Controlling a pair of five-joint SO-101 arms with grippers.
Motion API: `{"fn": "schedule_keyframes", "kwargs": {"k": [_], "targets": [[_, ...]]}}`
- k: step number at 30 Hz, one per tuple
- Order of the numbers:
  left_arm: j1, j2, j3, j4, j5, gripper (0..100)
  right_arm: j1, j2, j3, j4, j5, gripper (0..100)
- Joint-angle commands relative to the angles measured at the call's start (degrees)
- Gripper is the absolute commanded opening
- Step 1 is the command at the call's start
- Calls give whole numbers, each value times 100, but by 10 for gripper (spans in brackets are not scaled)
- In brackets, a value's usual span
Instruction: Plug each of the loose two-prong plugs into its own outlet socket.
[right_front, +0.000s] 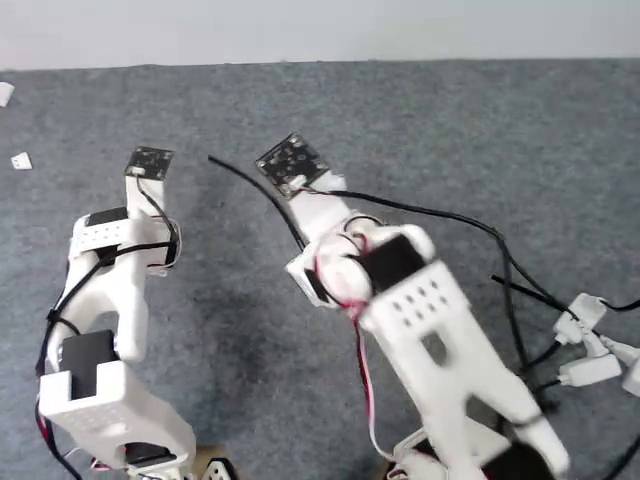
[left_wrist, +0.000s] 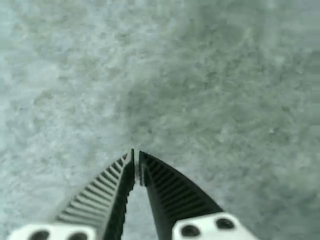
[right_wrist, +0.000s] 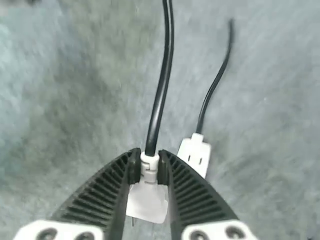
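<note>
Status check from all three cameras. Seeing the right gripper (right_wrist: 148, 152) pinching a white plug (right_wrist: 147, 197), both fingers (right_wrist: 115, 185) pressed against its sides, plug body tucked back between them and its collar right at the tips. Can also see the plug's black cord (right_wrist: 162, 75) heading straight out ahead of the tips across the grey carpet (right_wrist: 65, 75). Just beside the tips, off to one finger's side and apart from it, spotting a white socket (right_wrist: 195, 156) lying on the carpet with two slots showing and its own thinner black cord (right_wrist: 216, 82) trailing away ahead to a loose end. Not touching the held plug, as far as can be told.

Over at the left gripper (left_wrist: 136, 152): fingers (left_wrist: 107, 195) pressed nearly together, just a sliver between the tips, hanging over carpet.

From above, got the left arm (right_front: 110, 290) and the right arm (right_front: 420, 310) side by side. Well off to the outer side of the right arm, back near its base, seeing a bunch of other white plugs and sockets (right_front: 588, 345) lying close together on black cords (right_front: 515, 300). Can't tell which of those are joined up.
</note>
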Motion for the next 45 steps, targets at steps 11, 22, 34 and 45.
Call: {"fn": "schedule_keyframes", "kwargs": {"k": [11,22,34,45], "targets": [[844,-800,884,149,-1776,13,-1349,-1464,1407,-1437,-501,8],[1371,-3789,3952,-1609,-2435,13,-1349,-980,1618,-1842,-668,8],[1591,-4352,4470,-1653,-2822,13,-1349,-963,1899,-2264,-721,8],[1600,-5389,5262,-2514,-2549,13,-1033,-963,2022,-2396,-747,8]]}}
